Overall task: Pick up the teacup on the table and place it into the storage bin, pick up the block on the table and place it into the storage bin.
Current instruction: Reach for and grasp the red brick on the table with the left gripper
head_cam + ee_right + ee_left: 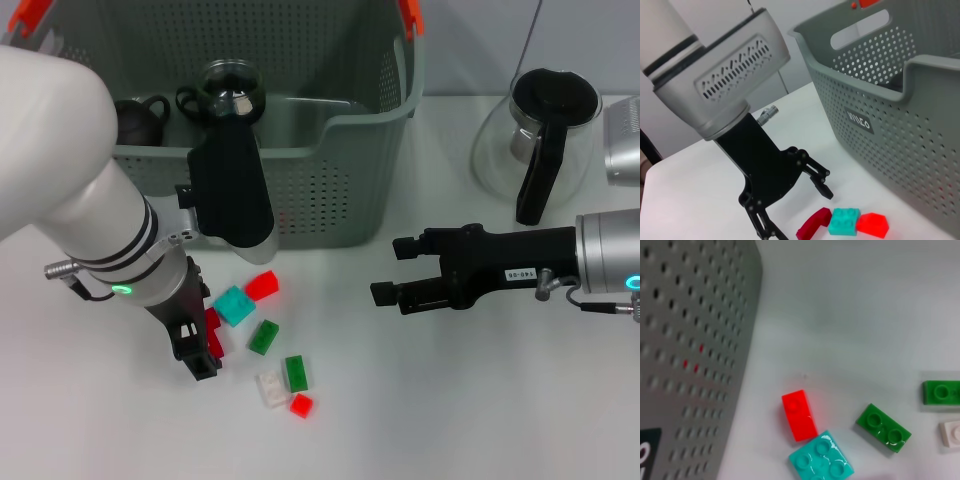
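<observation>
- In the storage bin (330,190): dark teacup (138,118) already inside.
- Left gripper (205,350) fingers spread around dark red block (213,333) on surface (420,410); block step pending.
- Right gripper (390,272) fingers spread, empty.

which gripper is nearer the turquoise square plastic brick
Left. The left gripper is open, right beside the turquoise square plastic brick, straddling a dark red brick. The right gripper hovers open, well off to the brick's right.
</observation>
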You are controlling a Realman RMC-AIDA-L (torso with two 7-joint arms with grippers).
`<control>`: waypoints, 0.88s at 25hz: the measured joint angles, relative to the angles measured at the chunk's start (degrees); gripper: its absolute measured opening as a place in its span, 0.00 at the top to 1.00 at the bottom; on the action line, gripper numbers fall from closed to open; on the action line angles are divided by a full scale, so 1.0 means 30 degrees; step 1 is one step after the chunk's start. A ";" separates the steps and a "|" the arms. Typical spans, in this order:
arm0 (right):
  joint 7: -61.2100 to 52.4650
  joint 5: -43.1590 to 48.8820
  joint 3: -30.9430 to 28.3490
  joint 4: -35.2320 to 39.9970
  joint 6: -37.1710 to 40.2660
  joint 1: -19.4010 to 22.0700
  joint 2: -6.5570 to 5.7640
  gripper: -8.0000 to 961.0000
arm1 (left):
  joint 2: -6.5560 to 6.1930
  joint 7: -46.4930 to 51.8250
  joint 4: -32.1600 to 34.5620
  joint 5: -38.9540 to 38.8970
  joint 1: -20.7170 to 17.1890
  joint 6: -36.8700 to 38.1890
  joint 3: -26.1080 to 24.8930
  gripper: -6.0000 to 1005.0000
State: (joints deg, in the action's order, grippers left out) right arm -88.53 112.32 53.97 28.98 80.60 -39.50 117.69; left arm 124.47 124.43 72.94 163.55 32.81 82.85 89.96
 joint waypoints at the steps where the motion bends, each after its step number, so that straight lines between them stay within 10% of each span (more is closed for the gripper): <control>1: 0.0000 0.0000 0.0001 0.0011 -0.0007 0.0025 0.0018 0.05 | 0.0007 0.0095 -0.0147 0.0001 0.0042 -0.0066 0.0028 0.09; 22: 0.0179 0.0001 0.0000 0.0050 -0.0032 0.0351 0.0029 0.05 | -0.0021 0.1371 -0.1989 -0.0013 0.1074 -0.0660 0.0251 0.11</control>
State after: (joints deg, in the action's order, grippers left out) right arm -87.99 112.32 53.97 29.13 80.50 -38.45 117.78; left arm 124.41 128.55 66.98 163.51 36.03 80.87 90.71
